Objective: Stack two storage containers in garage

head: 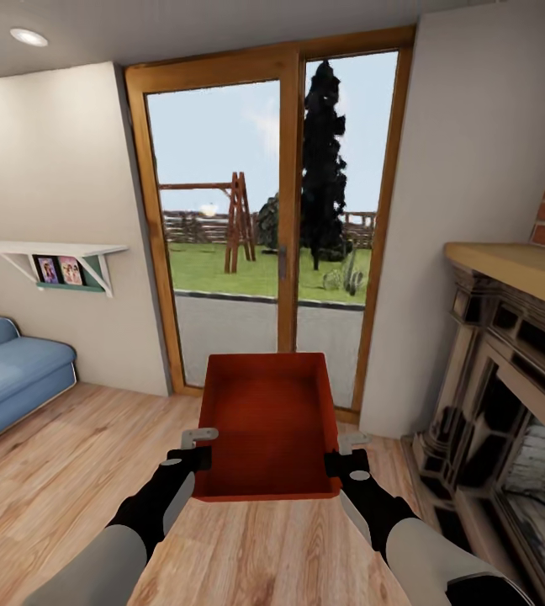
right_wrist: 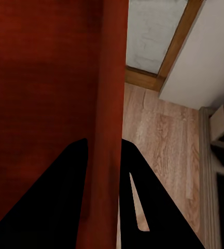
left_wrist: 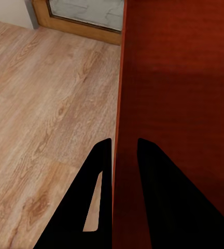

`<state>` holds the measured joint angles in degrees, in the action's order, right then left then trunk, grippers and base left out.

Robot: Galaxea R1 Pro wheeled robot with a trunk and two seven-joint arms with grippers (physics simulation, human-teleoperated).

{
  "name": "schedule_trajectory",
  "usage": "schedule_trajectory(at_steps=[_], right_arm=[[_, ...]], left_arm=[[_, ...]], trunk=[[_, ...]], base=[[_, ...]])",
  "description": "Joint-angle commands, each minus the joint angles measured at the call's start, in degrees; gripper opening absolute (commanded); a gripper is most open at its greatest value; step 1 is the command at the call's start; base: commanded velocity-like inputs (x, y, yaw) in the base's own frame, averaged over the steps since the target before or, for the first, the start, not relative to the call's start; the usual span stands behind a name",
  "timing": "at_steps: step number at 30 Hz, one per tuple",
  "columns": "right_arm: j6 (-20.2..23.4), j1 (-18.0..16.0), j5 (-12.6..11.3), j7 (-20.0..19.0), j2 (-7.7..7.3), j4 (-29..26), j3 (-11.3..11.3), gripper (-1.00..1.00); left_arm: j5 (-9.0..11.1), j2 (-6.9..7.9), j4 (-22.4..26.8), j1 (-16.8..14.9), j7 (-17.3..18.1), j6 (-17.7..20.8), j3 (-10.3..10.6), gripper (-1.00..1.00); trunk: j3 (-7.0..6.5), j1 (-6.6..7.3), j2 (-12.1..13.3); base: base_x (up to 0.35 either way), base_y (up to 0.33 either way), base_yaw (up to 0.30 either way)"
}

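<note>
One red-orange open-top storage container [head: 269, 421] hangs in the air in front of me, above the light wood floor of the living room. My left gripper [head: 195, 456] is shut on its left wall, near the corner closest to me. In the left wrist view the left gripper [left_wrist: 124, 150] has one black finger on each side of the container wall [left_wrist: 179, 104]. My right gripper [head: 340, 461] is shut on the right wall in the same way. In the right wrist view the right gripper [right_wrist: 105, 148] straddles the container wall [right_wrist: 109, 104]. The second container is out of view.
Ahead stands a wood-framed glass door [head: 277, 219] looking onto a garden. A dark fireplace with a brick chimney [head: 508, 379] is close on my right. A blue sofa [head: 7, 374] and a white wall shelf [head: 50, 252] are at the left. Wood floor [head: 79, 471] lies below.
</note>
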<state>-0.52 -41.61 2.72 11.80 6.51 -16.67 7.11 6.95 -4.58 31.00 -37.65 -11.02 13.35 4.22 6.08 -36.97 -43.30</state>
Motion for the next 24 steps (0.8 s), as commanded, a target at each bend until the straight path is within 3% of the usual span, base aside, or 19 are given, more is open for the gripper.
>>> schedule_trajectory(at_steps=[1,7,24], right_arm=[[-0.1,0.0,0.2,0.4,-0.17,0.1,-0.8,-1.0],[-0.1,0.0,0.2,0.5,-0.1,0.1,-0.8,-1.0],[-0.1,-0.1,0.2,0.5,-0.09,0.1,-0.8,-1.0]], left_arm=[[-0.9,0.18,0.3,-0.1,-0.9,0.4,-1.1,-1.0],[-0.9,0.18,0.3,-0.1,-0.9,0.4,-1.1,-1.0],[-0.9,0.18,0.3,-0.1,-0.9,0.4,-1.1,-1.0]], trunk=[[0.06,-0.01,-0.1],[0.0,-0.01,-0.1],[0.0,-0.01,-0.1]], base=[[0.0,0.0,0.0],[0.0,0.0,0.054],[0.0,0.0,0.258]])
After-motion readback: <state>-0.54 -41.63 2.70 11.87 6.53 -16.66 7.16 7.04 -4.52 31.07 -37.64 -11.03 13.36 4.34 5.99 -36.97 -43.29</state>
